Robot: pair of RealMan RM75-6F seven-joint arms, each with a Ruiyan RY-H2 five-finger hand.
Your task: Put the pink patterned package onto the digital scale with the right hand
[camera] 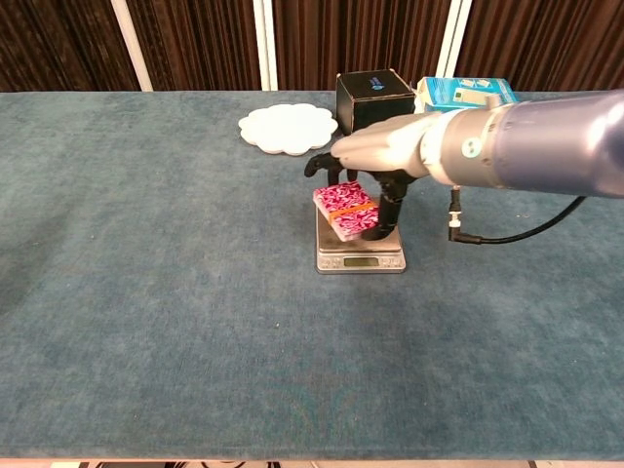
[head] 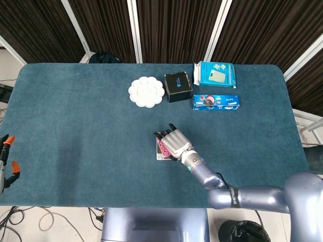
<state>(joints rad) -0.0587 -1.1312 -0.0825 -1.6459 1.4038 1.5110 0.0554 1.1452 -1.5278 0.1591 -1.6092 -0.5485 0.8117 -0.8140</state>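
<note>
Matt felt-like table cloth (camera: pixel 146 292), brushed-metal scale (camera: pixel 336 249), seemingly glossy package (camera: pixel 345 209)

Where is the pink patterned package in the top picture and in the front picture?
Head view: the pink patterned package sits low, near the middle, peeking out left of the right hand.
Chest view: it is centre, above the middle, held over the silver digital scale.
Shared landmark: the white flower-shaped plate, behind and left of the package.
</note>
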